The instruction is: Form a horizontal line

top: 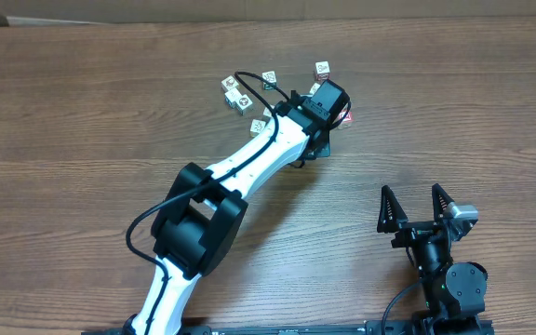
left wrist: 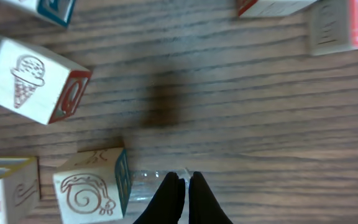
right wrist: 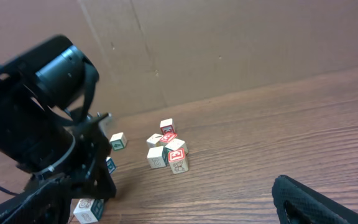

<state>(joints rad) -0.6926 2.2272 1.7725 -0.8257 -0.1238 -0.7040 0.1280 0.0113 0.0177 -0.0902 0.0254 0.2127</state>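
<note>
Left claw (left wrist: 182, 182), fingers pinched together on nothing, hangs low over the table (left wrist: 241, 112), with a snail-printed cube (left wrist: 86, 191) just beside its tips, an ice-cream-cone cube (left wrist: 30, 78) farther out on that side, and a red-faced cube (left wrist: 353, 22) well ahead. No horizontal line is formed yet, since the cubes lie loose all round this claw. I judge this the gathering step, and the next move calls for nudging or gripping the snail cube towards a neighbour. No brand shows, only pictures and single letters, and the right claw (top: 410, 191) sits spread wide, well apart.
</note>
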